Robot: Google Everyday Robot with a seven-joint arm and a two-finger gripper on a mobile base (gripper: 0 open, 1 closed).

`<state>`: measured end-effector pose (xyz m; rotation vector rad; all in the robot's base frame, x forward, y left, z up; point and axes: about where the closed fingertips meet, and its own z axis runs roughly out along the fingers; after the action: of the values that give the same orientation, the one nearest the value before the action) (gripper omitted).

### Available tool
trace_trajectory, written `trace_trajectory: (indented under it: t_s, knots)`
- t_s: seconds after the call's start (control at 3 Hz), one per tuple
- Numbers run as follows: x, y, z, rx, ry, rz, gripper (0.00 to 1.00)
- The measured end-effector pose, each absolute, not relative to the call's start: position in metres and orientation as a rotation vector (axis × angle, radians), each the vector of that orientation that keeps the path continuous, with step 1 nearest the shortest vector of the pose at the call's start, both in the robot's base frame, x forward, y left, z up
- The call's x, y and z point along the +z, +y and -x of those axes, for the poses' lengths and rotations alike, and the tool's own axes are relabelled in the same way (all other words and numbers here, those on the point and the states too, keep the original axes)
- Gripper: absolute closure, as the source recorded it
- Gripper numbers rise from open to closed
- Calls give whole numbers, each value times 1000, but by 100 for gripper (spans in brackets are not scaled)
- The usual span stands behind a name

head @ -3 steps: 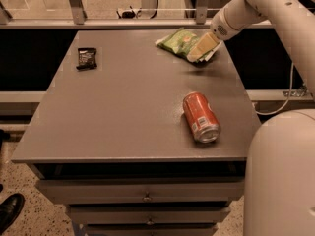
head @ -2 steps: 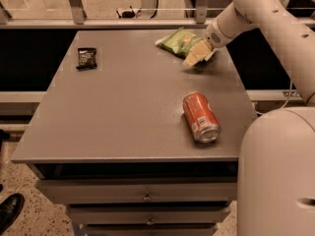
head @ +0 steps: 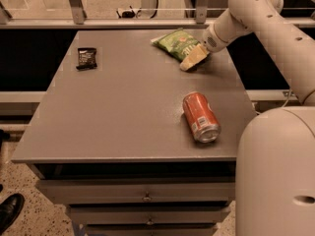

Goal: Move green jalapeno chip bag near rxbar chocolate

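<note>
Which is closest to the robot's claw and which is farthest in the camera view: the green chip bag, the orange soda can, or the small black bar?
The gripper is at the far right side.
1. green jalapeno chip bag: right against it, at the far side.
2. soda can: lying on its side, nearer the front right.
3. rxbar chocolate: across on the far left.

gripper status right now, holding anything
Gripper: at the right end of the green jalapeno chip bag; whether it is open, closed or holding the bag cannot be told.
</note>
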<state>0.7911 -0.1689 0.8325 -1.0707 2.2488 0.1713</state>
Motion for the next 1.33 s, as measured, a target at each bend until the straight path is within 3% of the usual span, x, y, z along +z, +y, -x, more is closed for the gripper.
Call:
trace_trajectory:
  t_s: [0.67, 1.0, 1.33]
  knots:
    - [840, -169, -791, 171, 2249, 1071, 88]
    - [840, -169, -791, 171, 2248, 1071, 100]
    - [892, -156, -780, 137, 2106, 1138, 100]
